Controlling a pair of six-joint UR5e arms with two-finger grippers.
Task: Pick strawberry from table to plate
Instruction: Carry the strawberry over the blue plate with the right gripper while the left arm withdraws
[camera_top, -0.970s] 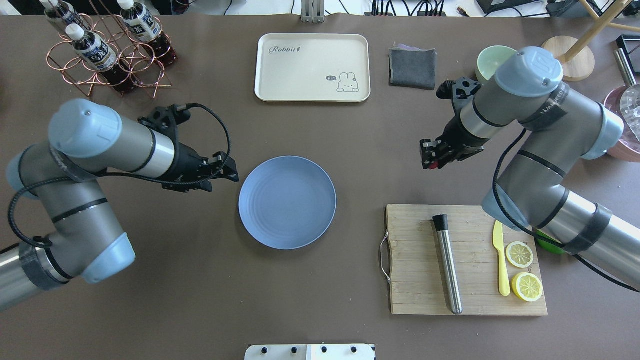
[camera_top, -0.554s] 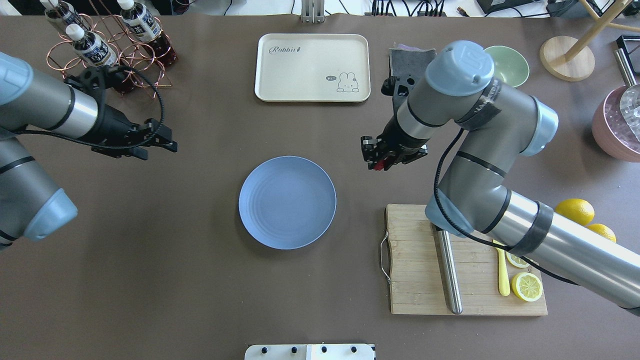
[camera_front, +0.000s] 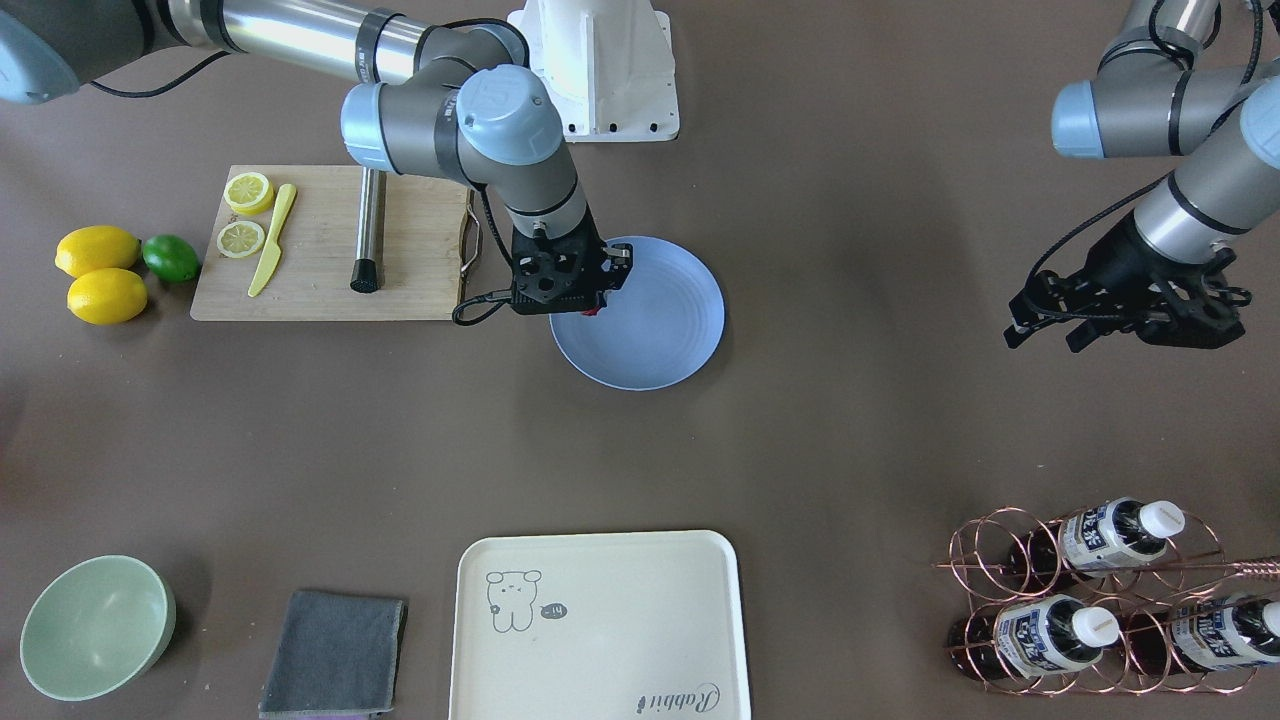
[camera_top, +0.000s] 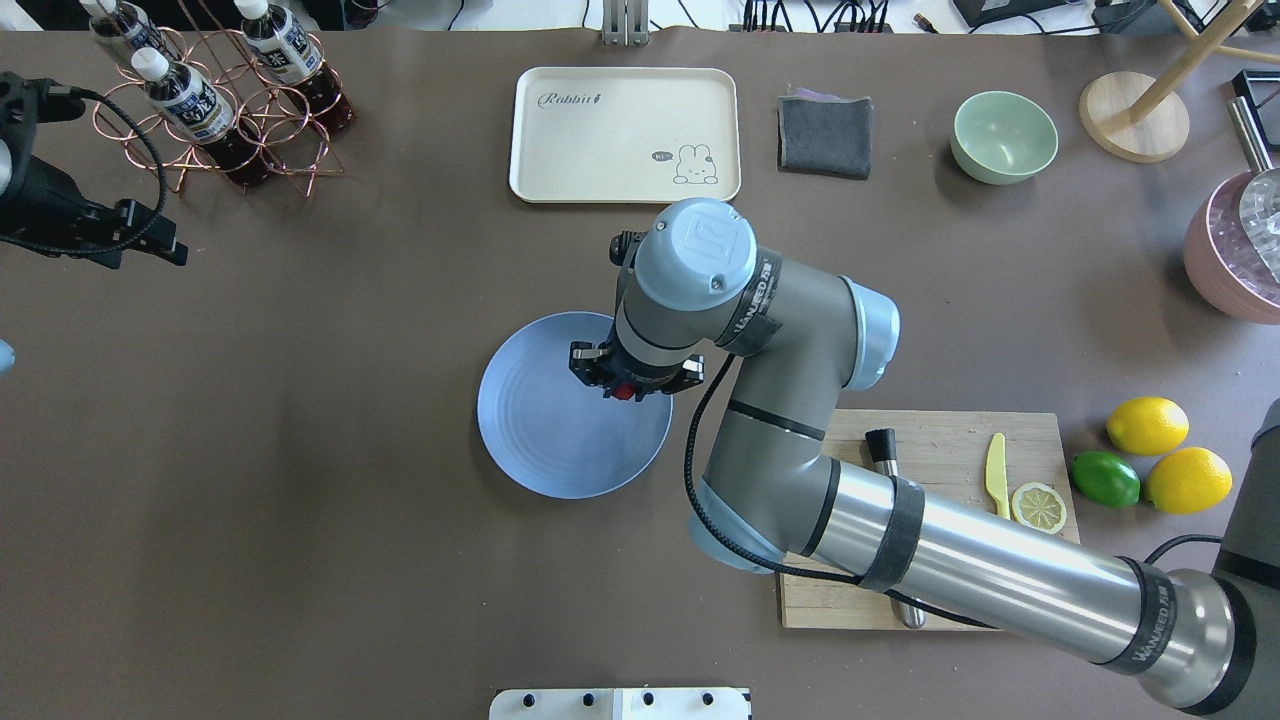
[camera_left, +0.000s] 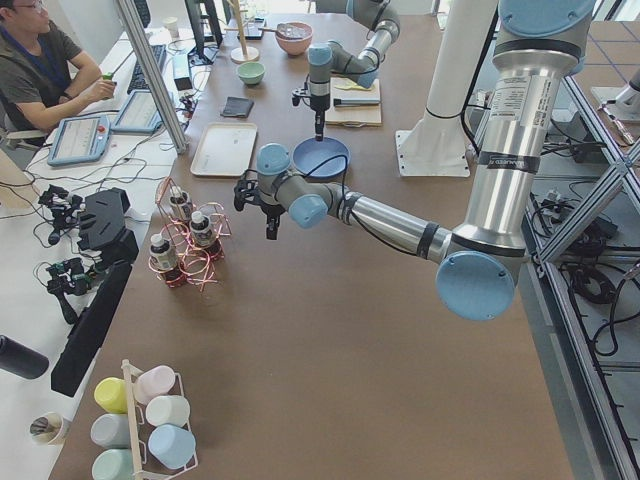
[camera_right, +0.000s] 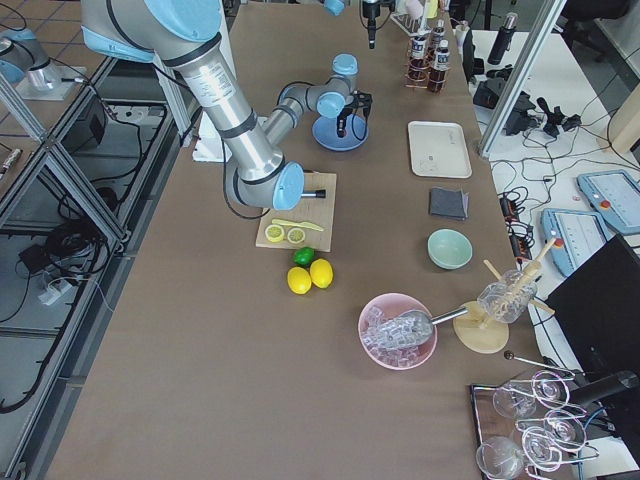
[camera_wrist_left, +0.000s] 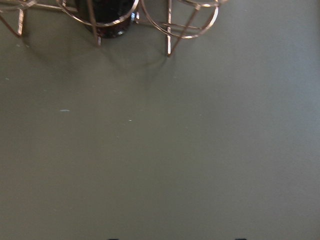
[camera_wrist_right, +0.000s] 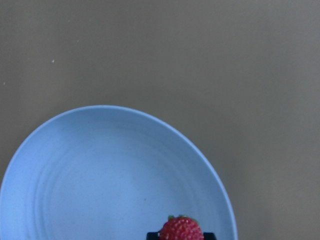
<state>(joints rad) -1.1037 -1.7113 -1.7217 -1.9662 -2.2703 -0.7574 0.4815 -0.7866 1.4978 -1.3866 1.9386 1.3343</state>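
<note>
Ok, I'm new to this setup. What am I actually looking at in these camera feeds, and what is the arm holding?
Two robot arms work at a brown table, and each ends in a two-finger gripper. One picture looks down from behind the robot and one faces it from across the table. Two look along the table from its ends, and a camera sits on each wrist.

The right gripper is shut on a small red strawberry, held over the blue plate. The left gripper is open and empty, off to the side near the bottle rack.

Also on the table are a cream tray, a grey cloth, a green bowl and a cutting board. Two lemons and a lime lie beside the board.
</note>
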